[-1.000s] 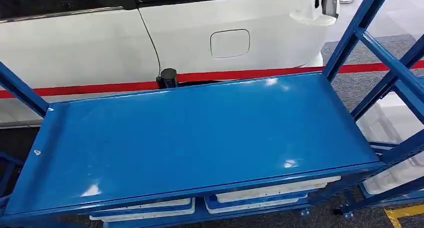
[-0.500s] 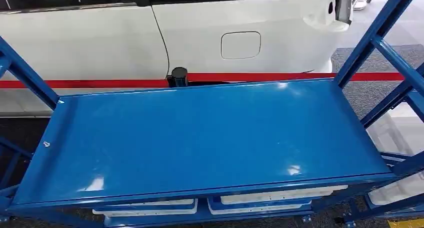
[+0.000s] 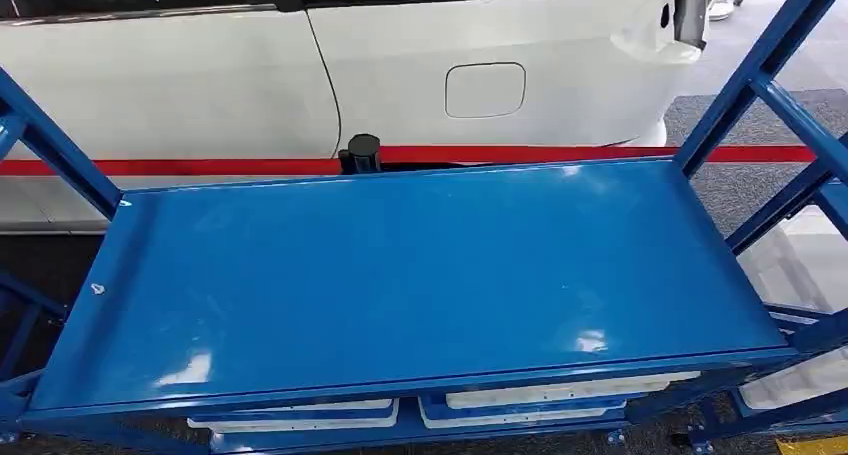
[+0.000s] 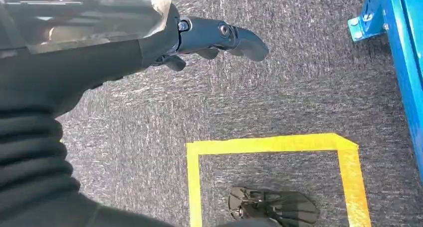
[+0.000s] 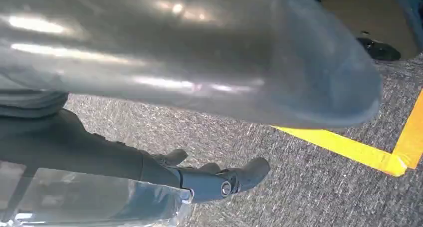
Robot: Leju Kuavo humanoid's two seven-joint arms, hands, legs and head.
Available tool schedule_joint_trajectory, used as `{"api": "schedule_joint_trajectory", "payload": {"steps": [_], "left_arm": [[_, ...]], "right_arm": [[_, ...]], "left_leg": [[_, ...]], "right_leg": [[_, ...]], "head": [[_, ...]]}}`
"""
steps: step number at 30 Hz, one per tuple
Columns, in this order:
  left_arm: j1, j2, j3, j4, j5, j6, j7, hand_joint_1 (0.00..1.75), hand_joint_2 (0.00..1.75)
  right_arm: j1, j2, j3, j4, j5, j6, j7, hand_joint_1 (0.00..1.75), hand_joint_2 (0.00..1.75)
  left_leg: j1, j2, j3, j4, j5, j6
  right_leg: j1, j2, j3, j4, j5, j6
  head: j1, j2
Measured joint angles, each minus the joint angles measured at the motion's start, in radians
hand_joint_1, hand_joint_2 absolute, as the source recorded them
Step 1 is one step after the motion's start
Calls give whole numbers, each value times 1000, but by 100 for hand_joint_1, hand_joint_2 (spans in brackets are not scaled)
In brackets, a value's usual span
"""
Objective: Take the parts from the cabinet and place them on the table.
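Left hand (image 4: 219, 40) and right hand (image 5: 219, 179) hang over carpet, fingers loosely apart, holding nothing. Blue shelf (image 3: 420, 275) bare; white trays (image 3: 560, 393) beneath — parts themselves unseen, likely there.

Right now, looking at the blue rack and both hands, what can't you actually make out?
- White bins: head view, the blue shelf covers them, contents hidden.
- Right hand: right wrist view, a blurred grey tube-like part lies across the picture; whether it is held is unclear.
- Left hand: left wrist view, all but the fingers partly hidden behind clear wrap.
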State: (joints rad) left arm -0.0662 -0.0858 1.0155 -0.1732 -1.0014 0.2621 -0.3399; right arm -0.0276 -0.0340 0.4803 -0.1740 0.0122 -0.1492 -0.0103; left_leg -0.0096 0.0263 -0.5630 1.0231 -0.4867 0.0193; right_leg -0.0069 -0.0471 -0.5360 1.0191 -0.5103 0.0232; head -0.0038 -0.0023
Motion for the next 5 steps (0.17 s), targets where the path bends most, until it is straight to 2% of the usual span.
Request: {"api": "schedule_joint_trajectory", "payload": {"steps": [5], "left_arm": [[2,1,-14,-1,17,-15,12,0,175]], "right_arm": [[2,0,-15,-1,-14,7,-8,0,175]], "left_leg": [[0,0,1,0,0,0]], "right_leg": [[0,0,0,0,-1,2]], "head": [[0,0]]}}
